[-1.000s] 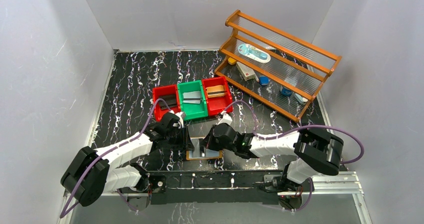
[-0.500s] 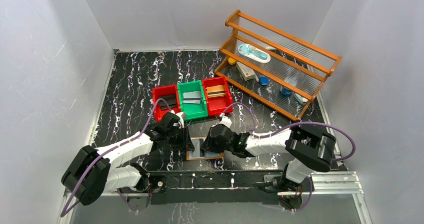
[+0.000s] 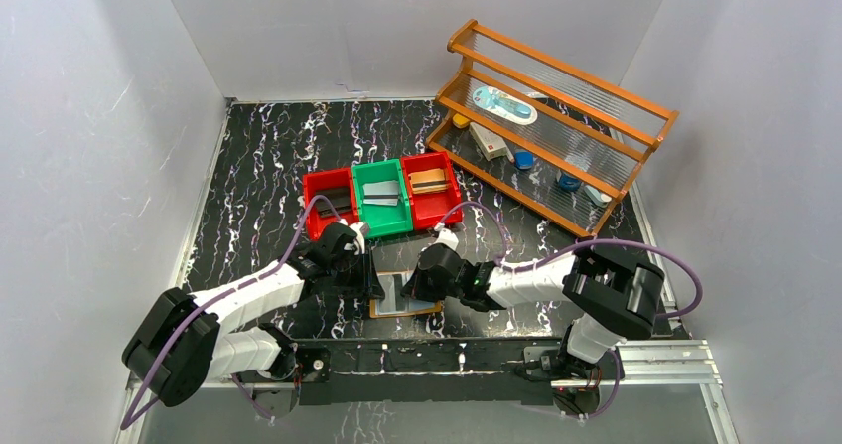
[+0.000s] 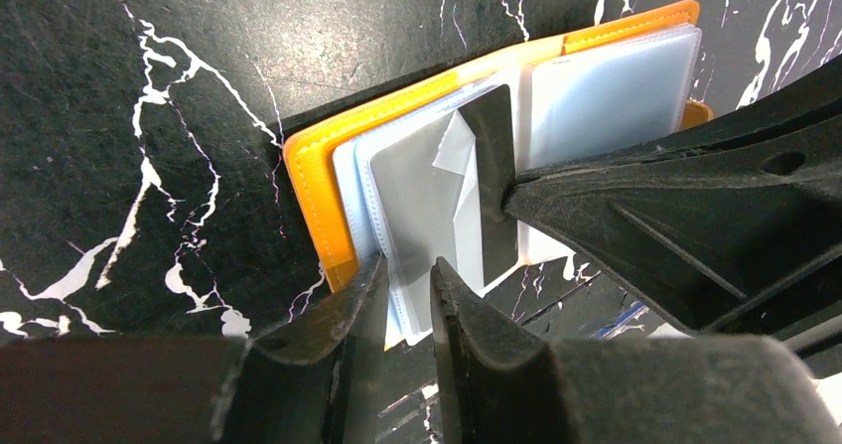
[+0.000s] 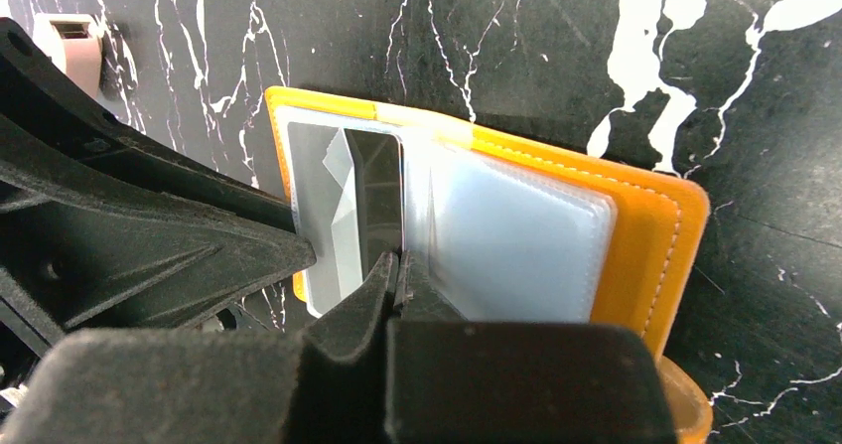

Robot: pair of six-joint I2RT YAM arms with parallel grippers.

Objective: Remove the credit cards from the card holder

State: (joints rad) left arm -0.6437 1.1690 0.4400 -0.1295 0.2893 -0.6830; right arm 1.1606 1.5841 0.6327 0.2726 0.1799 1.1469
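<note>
The tan-orange card holder (image 3: 408, 311) lies open on the table between my two grippers. It also shows in the left wrist view (image 4: 310, 181) and the right wrist view (image 5: 645, 235), with clear pockets. A grey credit card (image 4: 412, 196) sits partly out of a pocket on its left half and also shows in the right wrist view (image 5: 333, 216). My right gripper (image 5: 400, 263) is shut on that card's edge. My left gripper (image 4: 409, 275) stands with its jaws narrow around the edge of the clear pocket leaves at the holder's left side. Any other cards in the pockets are hidden.
Three small bins stand behind the holder: a red one (image 3: 330, 204), a green one (image 3: 382, 214) with a grey card in it, and a red one (image 3: 433, 198). A wooden rack (image 3: 556, 136) with small items stands at the back right.
The right arm's elbow has shifted a little to the left. Both grippers and the card holder stay almost where they were.
</note>
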